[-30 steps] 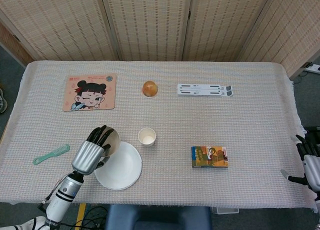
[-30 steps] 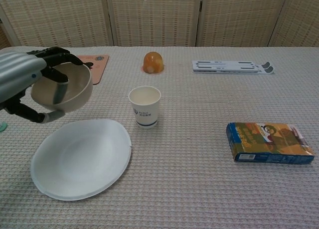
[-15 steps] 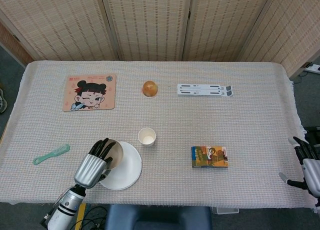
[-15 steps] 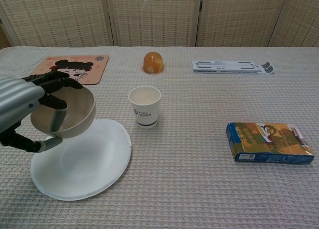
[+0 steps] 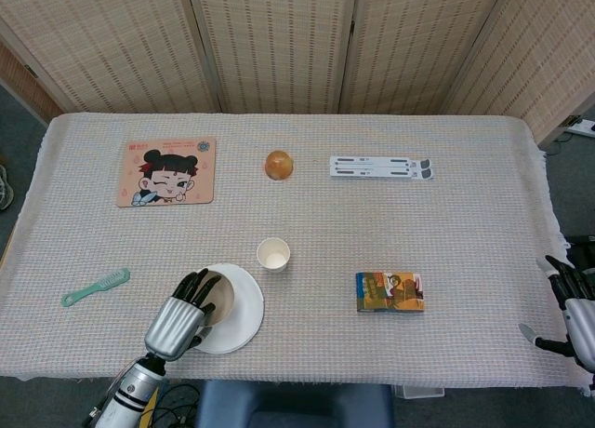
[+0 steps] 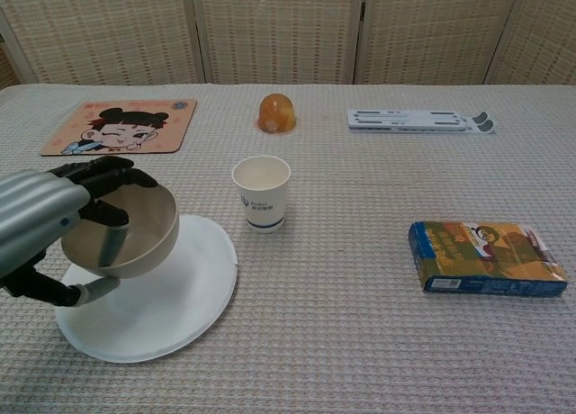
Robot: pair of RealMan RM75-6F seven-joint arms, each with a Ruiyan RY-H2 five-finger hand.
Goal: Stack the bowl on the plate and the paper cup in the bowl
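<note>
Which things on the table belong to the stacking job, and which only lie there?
Job: bowl held in the left hand, plate, paper cup.

Lying about: mouse pad, comb, orange dome, white stand, box.

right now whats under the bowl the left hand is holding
The white plate lies under the bowl, which the left hand grips by its rim. The bowl and fingers cover the plate's left part, so whether the bowl's base touches it cannot be seen.

Tilted bowl [image 6: 121, 229] over white plate [image 6: 171, 306]; upright paper cup [image 6: 262, 193] beside.
</note>
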